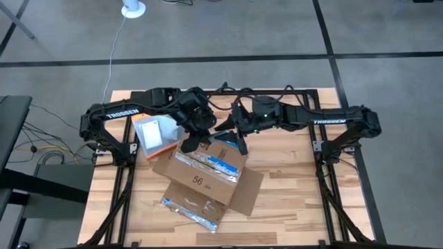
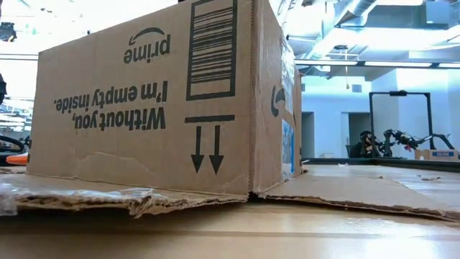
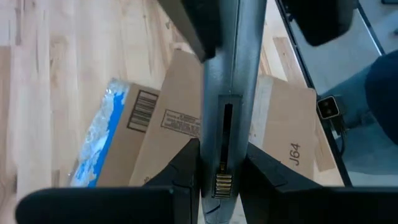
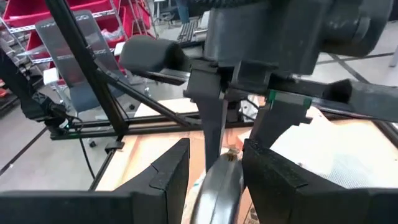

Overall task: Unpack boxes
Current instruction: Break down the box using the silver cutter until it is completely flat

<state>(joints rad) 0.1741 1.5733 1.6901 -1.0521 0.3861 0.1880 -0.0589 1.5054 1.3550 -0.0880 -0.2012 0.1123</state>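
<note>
The brown cardboard box (image 1: 201, 178) lies mid-table with its flaps (image 1: 247, 194) spread flat on the wood. In the low view its printed side (image 2: 144, 101) fills the picture, the print upside down. Blue-and-white tape (image 3: 96, 134) runs along one edge. Above the box's far end, my left gripper (image 1: 201, 138) and my right gripper (image 1: 237, 138) meet. The left is shut on one long grey tool (image 3: 233, 93), the right open around it. An orange-edged clear pouch (image 1: 156, 135) lies left of them. My left gripper pinches the grey tool's slotted end (image 3: 219, 177) between its two fingers, which lie along the tool. The tool points away from the wrist, clear above the box. My right gripper has the tool's rounded end (image 4: 217, 183) between its two fingers, coming roughly level from the table's right. The tool is clear of the table.
Clear packing tape is stuck along the box's near flap, and more (image 1: 208, 162) on top of the box. Bare wood (image 1: 297, 200) stretches right of the box. Black frame posts (image 1: 325, 159) stand at both table sides.
</note>
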